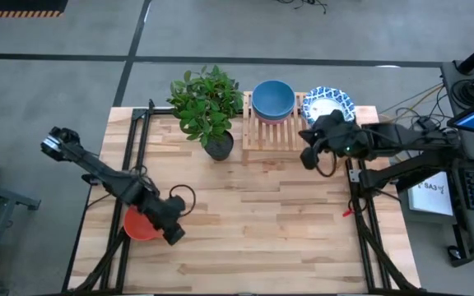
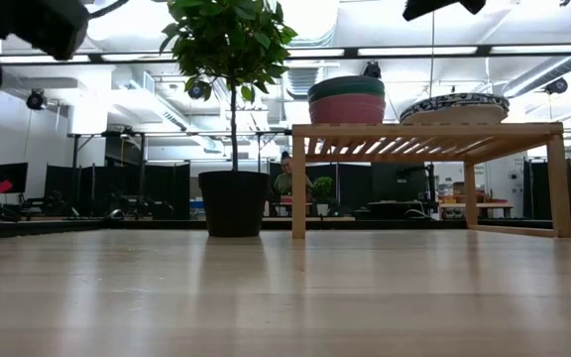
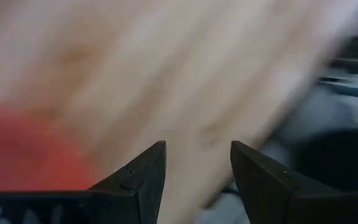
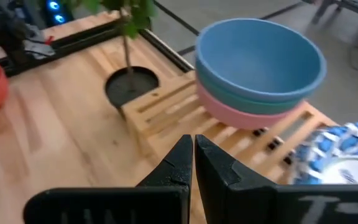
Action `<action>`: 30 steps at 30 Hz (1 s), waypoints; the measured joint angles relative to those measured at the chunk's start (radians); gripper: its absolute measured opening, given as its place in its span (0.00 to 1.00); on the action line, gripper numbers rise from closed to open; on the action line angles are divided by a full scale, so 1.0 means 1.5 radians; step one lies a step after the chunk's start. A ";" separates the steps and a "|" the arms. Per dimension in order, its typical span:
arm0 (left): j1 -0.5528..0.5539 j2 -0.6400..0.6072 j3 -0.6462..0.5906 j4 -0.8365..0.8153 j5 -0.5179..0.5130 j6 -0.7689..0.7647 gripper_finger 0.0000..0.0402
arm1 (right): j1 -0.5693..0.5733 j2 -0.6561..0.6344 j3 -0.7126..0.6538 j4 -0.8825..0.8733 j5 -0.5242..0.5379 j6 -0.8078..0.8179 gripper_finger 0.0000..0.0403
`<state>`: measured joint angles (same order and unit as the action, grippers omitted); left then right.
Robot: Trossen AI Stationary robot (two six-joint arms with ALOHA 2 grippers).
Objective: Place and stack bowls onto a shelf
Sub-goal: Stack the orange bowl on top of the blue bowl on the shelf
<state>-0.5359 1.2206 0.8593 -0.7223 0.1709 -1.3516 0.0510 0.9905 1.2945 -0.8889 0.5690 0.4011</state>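
Fingers of the left gripper stand parted over the tabletop, just beside one red bowl near the left edge. One plant stands left of the shelf, which bears a stack of three bowls, blue on green on pink, and patterned bowls whose number I cannot tell. At the shelf's right end, the right gripper has its fingers pressed together, holding nothing.

No legible text, label, brand, number or sign is found in any view. A white sheet beside the table's right edge carries dark marks, too small to read. White markings on both wrist housings are blurred beyond reading.
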 joint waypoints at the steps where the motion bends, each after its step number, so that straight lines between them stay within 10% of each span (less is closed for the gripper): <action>1: -0.004 0.014 0.025 -0.066 -0.008 -0.005 0.40 | 0.007 0.001 -0.002 0.007 0.001 0.000 0.02; 7: -0.020 0.112 0.140 -0.322 -0.053 0.000 0.38 | 0.028 0.030 -0.005 0.009 0.013 0.000 0.02; 30: -0.080 0.173 0.049 -0.217 -0.108 -0.095 0.27 | 0.089 0.100 -0.006 0.028 0.014 0.051 0.02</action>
<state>-0.6565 1.4796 0.9334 -1.0475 0.0091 -1.4934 0.1849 1.1402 1.2861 -0.8471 0.5904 0.4769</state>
